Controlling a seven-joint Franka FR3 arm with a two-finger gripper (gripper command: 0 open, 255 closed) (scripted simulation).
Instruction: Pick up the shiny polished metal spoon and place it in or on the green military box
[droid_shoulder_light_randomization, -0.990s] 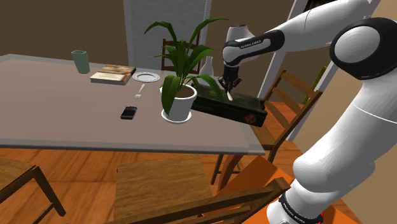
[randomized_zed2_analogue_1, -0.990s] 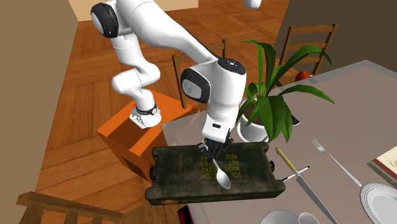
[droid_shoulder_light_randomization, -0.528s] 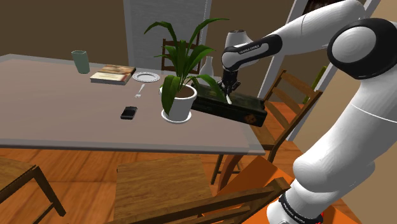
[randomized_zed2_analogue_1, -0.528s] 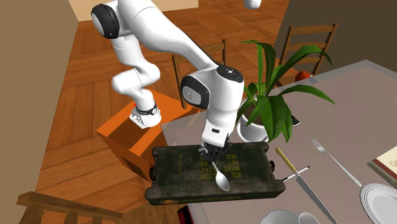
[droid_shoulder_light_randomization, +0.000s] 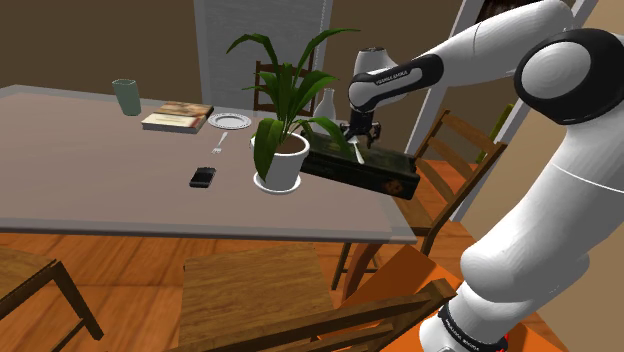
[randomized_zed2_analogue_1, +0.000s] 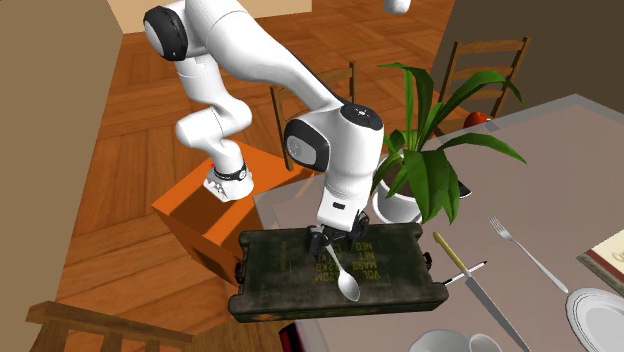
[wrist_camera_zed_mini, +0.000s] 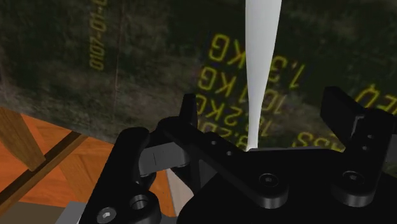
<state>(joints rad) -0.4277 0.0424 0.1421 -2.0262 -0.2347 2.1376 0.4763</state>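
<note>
End effector (randomized_zed2_analogue_1: 337, 241) released: fingers spread either side of spoon (randomized_zed2_analogue_1: 346, 276) handle, not clasping. Spoon lies flat on lid of green box (randomized_zed2_analogue_1: 285, 272), so placement looks done. Box sits at table (droid_shoulder_light_randomization: 100, 170) edge beside potted plant (droid_shoulder_light_randomization: 281, 163). Retreat straight up to avoid nudging spoon.

In the wrist view, the spoon (wrist_camera_zed_mini: 261, 57) is cut off by the picture's edge. Its handle's end lies outside, and the bowl is hidden behind the gripper (wrist_camera_zed_mini: 262, 108). In the shoulder view, the potted plant (droid_shoulder_light_randomization: 285, 160) covers one end of the box (droid_shoulder_light_randomization: 378, 172). In the second exterior view, the cup (randomized_zed2_analogue_1: 445, 343), plate (randomized_zed2_analogue_1: 597, 312) and book (randomized_zed2_analogue_1: 608, 255) are cut by the edges.
</note>
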